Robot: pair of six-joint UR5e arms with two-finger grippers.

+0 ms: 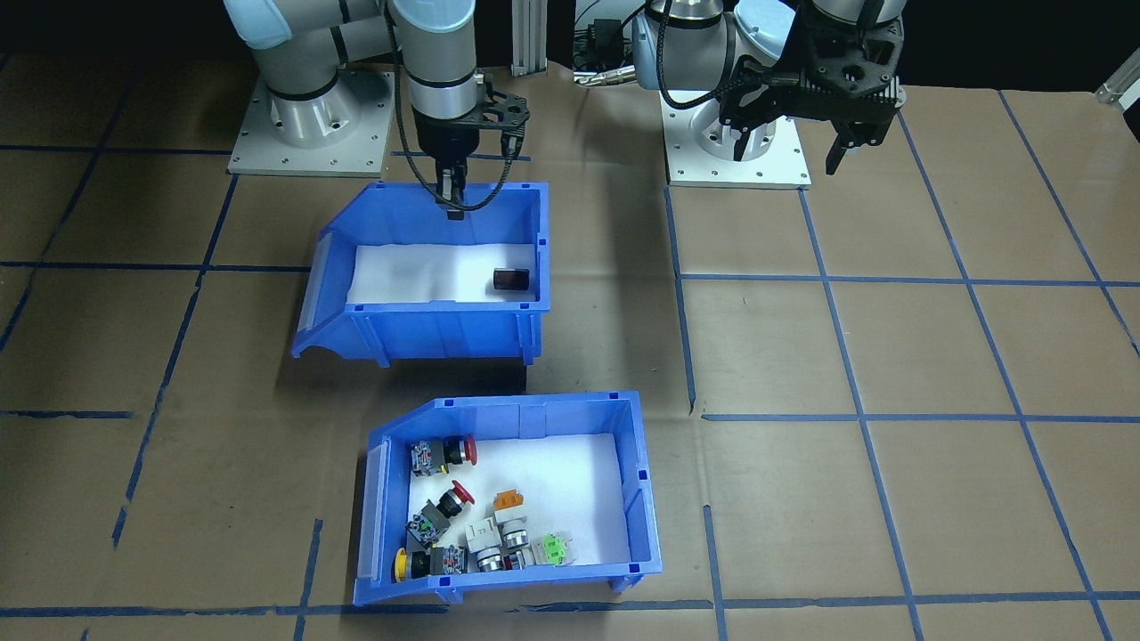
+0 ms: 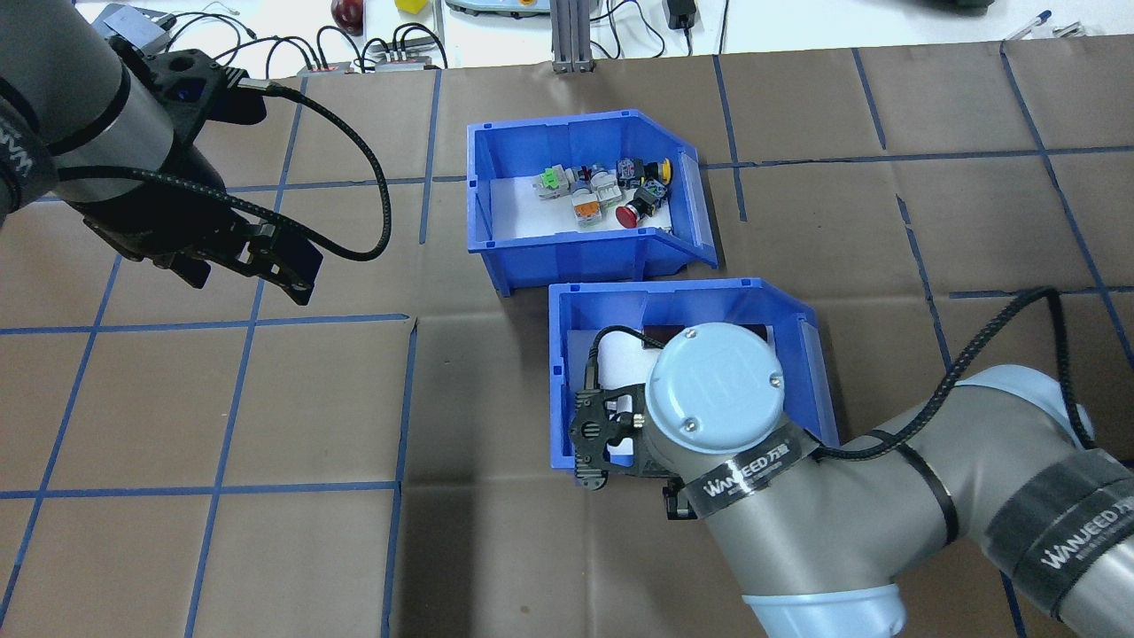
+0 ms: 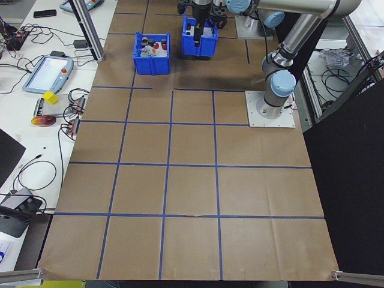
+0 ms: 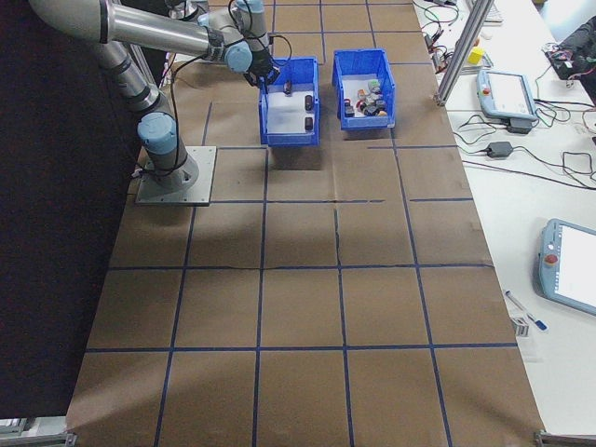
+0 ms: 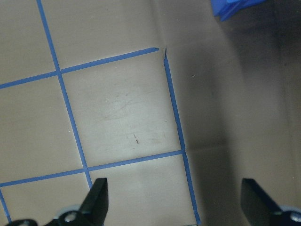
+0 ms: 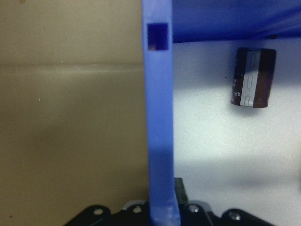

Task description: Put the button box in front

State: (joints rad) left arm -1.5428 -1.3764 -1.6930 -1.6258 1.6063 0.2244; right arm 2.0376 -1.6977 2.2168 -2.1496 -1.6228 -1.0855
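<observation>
While right pincer (image 1: 453, 191) clamps the other bin's (image 1: 427, 325) wall, button box (image 1: 508, 499) – long axis sideways – lies untouched; left pincer (image 5: 174, 207) gapes empty.

Two blue bins crowd the table's right half: the button box (image 2: 589, 199) on the far side, the second bin (image 2: 691, 372) just beside it on the near side, a narrow gap between them. The right gripper (image 1: 452, 191) straddles the second bin's near wall. The left gripper (image 2: 244, 266) hangs over open table (image 2: 266, 399) at left.
</observation>
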